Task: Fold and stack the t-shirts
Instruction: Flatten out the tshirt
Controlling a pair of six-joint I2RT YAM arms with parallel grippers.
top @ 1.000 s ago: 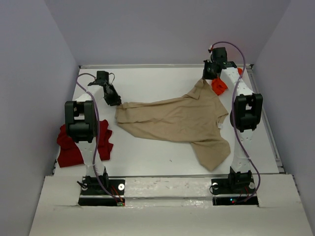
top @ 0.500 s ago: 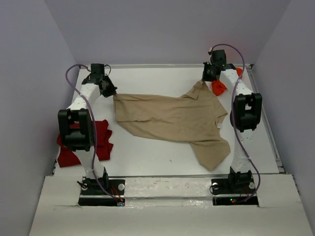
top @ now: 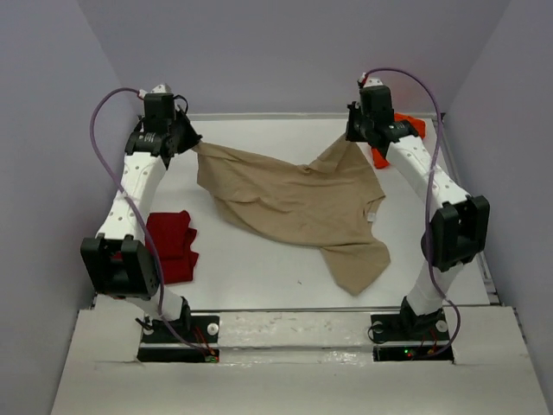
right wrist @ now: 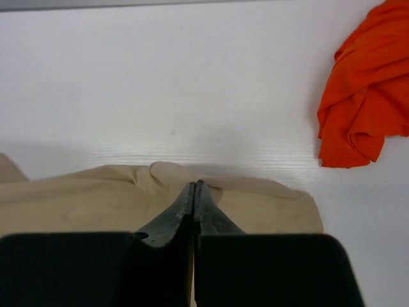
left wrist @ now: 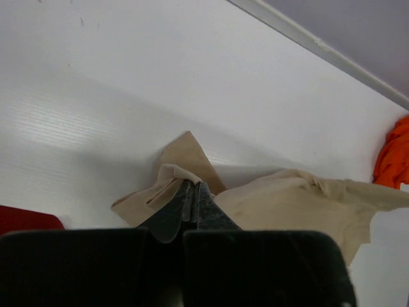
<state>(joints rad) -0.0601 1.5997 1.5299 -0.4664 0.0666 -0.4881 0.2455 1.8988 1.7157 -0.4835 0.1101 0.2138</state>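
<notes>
White table underneath, for starters. Got the tan t-shirt draped across the middle of it, hoisted by two far corners and sagging between, with one sleeve trailing toward the near edge. Then the dark red t-shirt, folded at the left, well apart; then the orange t-shirt, crumpled in the far right corner. Smallest bits: left end effector pinched together on a wad of tan hem, right end effector clamped on tan cloth up by what looks like the collar end. Seems like the spreading-out step, no fold made in the tan one yet. Next up, probably: pull apart evenly, lower flat, let go without dragging wrinkles in.
</notes>
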